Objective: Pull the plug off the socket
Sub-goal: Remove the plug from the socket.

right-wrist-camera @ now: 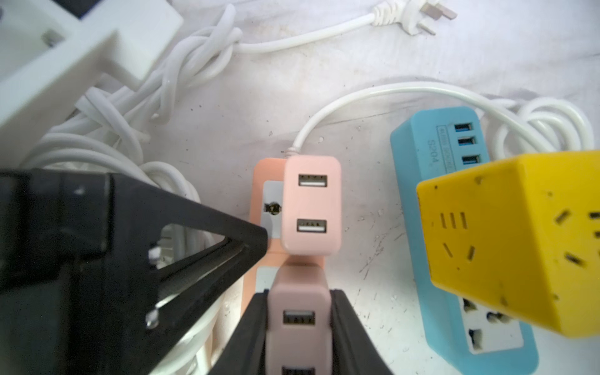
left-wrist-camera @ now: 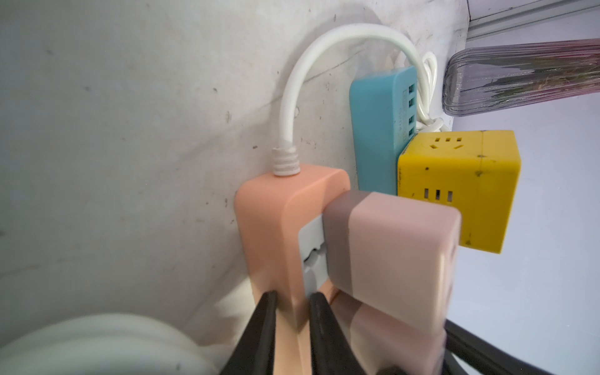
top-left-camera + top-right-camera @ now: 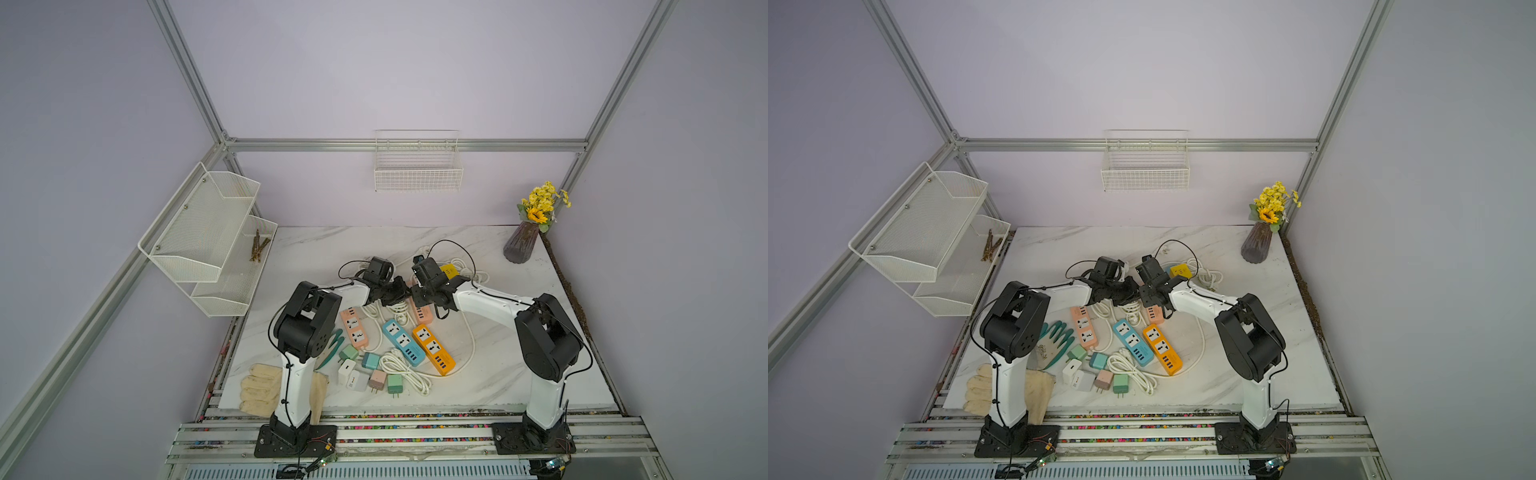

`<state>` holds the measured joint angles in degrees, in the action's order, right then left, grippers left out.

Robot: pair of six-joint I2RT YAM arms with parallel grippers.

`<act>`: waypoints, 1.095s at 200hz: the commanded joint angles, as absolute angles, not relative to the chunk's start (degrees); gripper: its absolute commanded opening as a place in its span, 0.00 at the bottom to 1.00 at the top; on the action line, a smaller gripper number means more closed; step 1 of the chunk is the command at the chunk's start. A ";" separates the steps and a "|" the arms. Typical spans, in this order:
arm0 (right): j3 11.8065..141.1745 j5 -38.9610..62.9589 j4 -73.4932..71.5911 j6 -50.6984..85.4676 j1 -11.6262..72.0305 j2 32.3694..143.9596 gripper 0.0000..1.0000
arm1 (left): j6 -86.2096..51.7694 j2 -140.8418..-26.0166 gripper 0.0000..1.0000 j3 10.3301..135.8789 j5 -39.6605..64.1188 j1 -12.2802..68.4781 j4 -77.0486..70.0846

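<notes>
while both arms meet over the middle of the marble table (image 3: 324, 249), the left gripper (image 2: 292, 302) is closed tight on the side wall of a peach power strip (image 2: 269, 220), with one black finger on each side of its edge. the right gripper (image 1: 298, 292) is closed also, and it pinches a dusty pink usb charger plug (image 1: 300, 328) by its two sides. this plug sits at the strip's near socket; how deep its pins are, i cannot tell. a second pale pink charger (image 1: 311, 204) stands in the far socket, just behind it. a blue power strip (image 1: 418, 211) lies near on the right, and a yellow cube socket (image 1: 506, 240) sits partly on top of it. white cords (image 1: 181, 65) lie coiled on the left.
</notes>
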<state>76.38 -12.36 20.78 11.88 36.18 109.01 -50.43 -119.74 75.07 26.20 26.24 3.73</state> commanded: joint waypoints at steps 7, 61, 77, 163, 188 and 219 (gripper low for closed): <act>76.04 -9.33 19.64 11.69 37.66 108.58 0.28 | -49.90 -125.83 0.23 71.50 21.37 25.25 13.05; 79.90 -21.24 22.45 14.33 43.60 110.48 0.28 | -50.19 -127.31 0.23 71.36 21.59 24.87 12.71; 78.95 -12.91 21.98 16.45 40.39 110.05 0.28 | -49.78 -127.52 0.22 71.50 20.94 24.87 13.20; 76.19 -6.92 19.64 15.58 39.82 107.10 0.26 | -47.38 -127.66 0.22 73.02 15.31 25.53 16.98; 82.40 -20.13 26.37 14.90 44.62 109.78 0.26 | -47.38 -128.36 0.22 73.39 15.34 25.58 17.25; 80.71 -18.48 25.74 16.91 42.02 108.42 0.26 | -47.47 -128.48 0.22 73.47 15.68 25.65 17.20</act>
